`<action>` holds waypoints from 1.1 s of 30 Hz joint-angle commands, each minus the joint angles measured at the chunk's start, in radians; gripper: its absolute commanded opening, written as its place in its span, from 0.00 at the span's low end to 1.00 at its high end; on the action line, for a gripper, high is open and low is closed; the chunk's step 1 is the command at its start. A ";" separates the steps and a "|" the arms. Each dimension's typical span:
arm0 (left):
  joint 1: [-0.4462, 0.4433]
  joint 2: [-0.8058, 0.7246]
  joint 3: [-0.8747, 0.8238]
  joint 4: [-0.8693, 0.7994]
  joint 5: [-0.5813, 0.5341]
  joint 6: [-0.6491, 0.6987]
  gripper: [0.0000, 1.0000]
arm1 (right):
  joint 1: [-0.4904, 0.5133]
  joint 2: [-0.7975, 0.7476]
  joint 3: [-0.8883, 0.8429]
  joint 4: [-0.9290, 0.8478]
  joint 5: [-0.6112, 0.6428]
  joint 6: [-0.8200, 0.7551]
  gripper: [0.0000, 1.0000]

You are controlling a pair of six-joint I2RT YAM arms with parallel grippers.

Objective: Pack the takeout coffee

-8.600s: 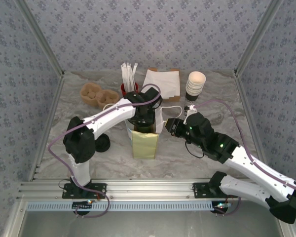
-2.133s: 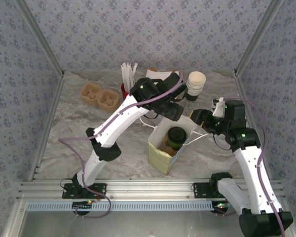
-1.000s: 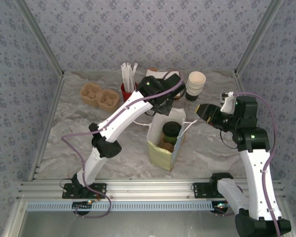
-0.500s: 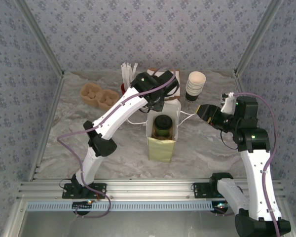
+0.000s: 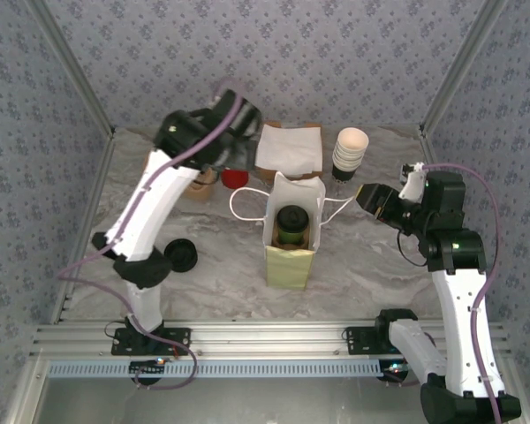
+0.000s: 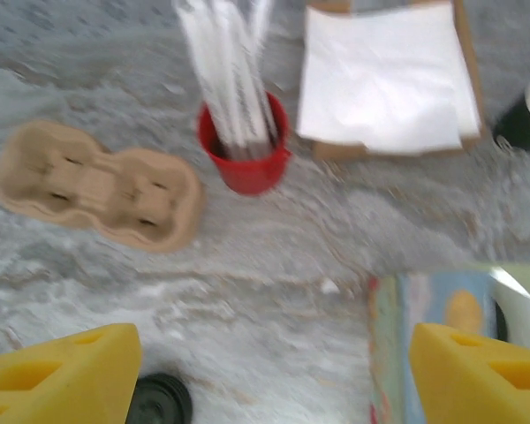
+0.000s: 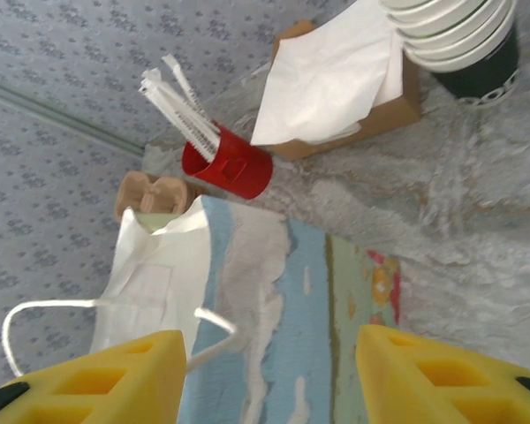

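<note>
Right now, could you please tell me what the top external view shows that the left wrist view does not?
The top external view brings the takeout coffee, standing lidded inside the paper bag, and the right gripper, apart from the bag on its right. The left wrist view brings the open left gripper, the white sticks in the red cup, and the cardboard carrier unobstructed. Both share the paper bag, the red cup, the napkins and the loose black lid.

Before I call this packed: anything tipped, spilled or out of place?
Nothing spilled. The paper bag stands upright, the takeout coffee upright inside, lid on. One oddity: a round black piece, perhaps a spare lid, lies loose on the table left of the bag.
</note>
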 commanded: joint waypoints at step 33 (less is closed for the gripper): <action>0.372 0.108 -0.520 0.967 0.479 0.287 0.68 | -0.112 0.142 0.082 0.113 0.387 -0.102 0.64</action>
